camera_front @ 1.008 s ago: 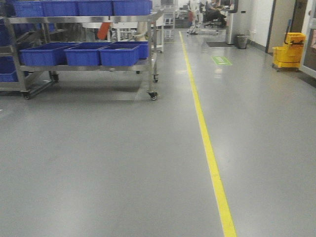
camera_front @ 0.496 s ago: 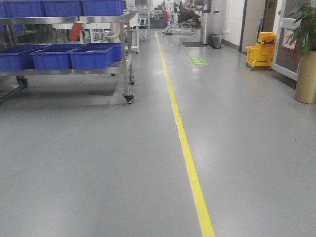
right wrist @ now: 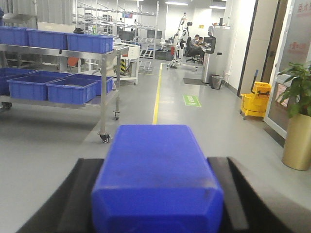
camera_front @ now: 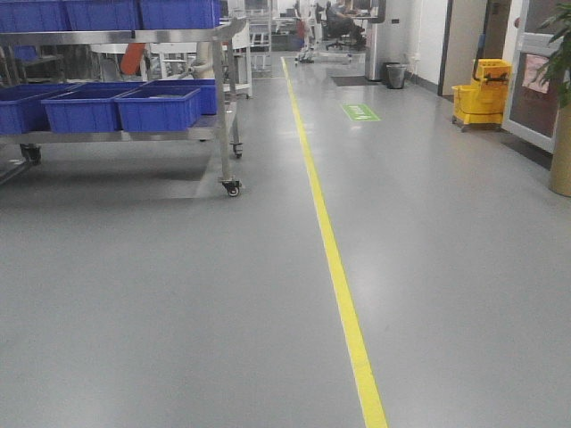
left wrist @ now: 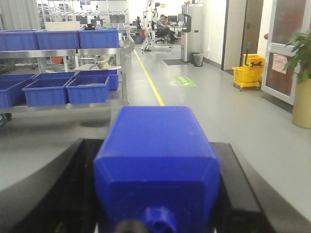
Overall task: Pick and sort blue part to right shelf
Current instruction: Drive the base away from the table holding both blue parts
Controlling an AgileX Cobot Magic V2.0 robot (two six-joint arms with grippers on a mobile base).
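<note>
My right gripper (right wrist: 156, 162) is shut on the blue part (right wrist: 158, 174), a deep-blue block with sloped shoulders that fills the space between the black fingers (right wrist: 80, 194). Its neck end is cut off by the bottom edge of the view. My left gripper (left wrist: 155, 145) is shut on a similar deep-blue block (left wrist: 158, 160) with a small round knob (left wrist: 159, 219) at its near end. Both blocks are held above the grey floor. Neither gripper shows in the front view.
A wheeled steel rack (camera_front: 223, 107) with several blue bins (camera_front: 156, 107) stands at the left. A yellow floor line (camera_front: 335, 267) runs down the aisle. A yellow mop bucket (camera_front: 480, 89) and a potted plant (camera_front: 562, 152) stand at the right wall.
The front view has swung to the right: the rack has slid toward the left edge, and the plant has come in on the right.
</note>
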